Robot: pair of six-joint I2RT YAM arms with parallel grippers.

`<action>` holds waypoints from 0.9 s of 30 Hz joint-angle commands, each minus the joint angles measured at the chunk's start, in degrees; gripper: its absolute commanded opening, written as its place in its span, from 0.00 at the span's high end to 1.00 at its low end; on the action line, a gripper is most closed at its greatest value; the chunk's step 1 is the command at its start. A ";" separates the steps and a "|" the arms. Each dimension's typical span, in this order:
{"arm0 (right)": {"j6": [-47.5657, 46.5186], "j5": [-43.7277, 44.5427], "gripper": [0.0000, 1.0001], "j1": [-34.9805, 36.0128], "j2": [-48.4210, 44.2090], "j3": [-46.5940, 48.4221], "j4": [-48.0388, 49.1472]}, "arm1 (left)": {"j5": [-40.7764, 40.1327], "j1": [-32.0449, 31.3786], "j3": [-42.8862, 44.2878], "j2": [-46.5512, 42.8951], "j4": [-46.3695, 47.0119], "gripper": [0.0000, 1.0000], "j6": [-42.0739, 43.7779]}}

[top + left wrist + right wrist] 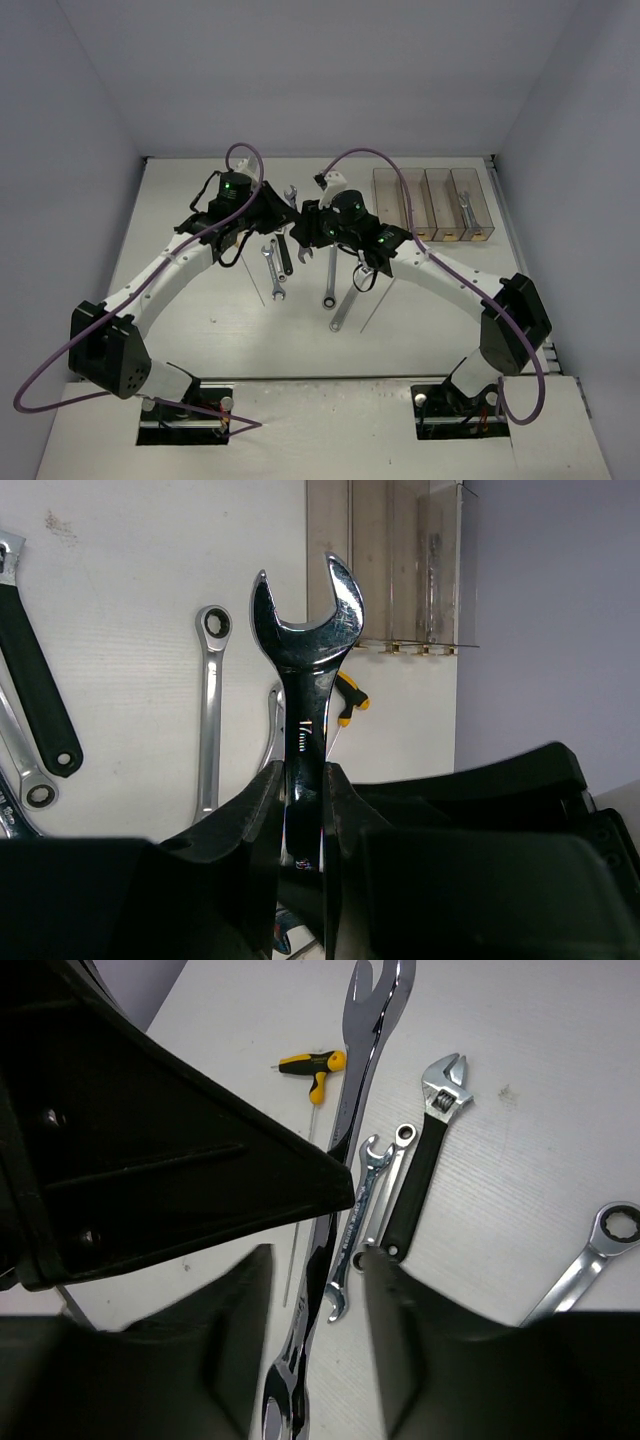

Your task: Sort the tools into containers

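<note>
Left gripper [303,800] clamped on shank of shiny silver open-end wrench [305,650]; right gripper [313,1280] agape, empty. I fear the wrench pivots and clips the clear brownish plastic bins [388,190] at 1 o'clock.

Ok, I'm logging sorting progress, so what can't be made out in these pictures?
Left wrist view: lower end of the silver open-end wrench, hidden inside the shut left gripper.
Right wrist view: near end of the long silver wrench, cut off by the bottom edge inside the open right gripper.
Top view: contents of the clear brownish plastic bins, too small to count.
</note>
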 commanded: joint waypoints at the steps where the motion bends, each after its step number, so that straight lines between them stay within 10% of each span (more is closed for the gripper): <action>1: -0.57 3.67 0.82 0.59 -1.11 2.76 5.07 | 1.00 -0.64 1.48 -3.16 5.64 1.00 -1.16; 3: -1.30 4.67 0.98 0.51 -1.51 2.61 5.07 | 0.95 -0.68 1.30 -3.11 5.51 1.00 -1.06; 8: -2.89 7.29 1.00 0.05 -2.81 1.60 4.86 | 0.32 -0.73 1.63 -3.21 3.63 0.96 1.03; 11: -3.61 8.37 1.00 -1.95 -3.95 0.35 3.51 | -1.09 -0.71 3.95 -3.21 -0.33 0.42 4.54; 14: -5.38 9.33 1.00 -4.71 -5.57 -0.65 1.42 | -5.16 -0.73 7.31 -3.85 -6.53 0.13 8.86; 27: -29.31 24.99 1.00 -34.15 -5.49 2.80 -13.81 | -22.12 -0.64 0.93 -13.91 -22.07 0.08 17.55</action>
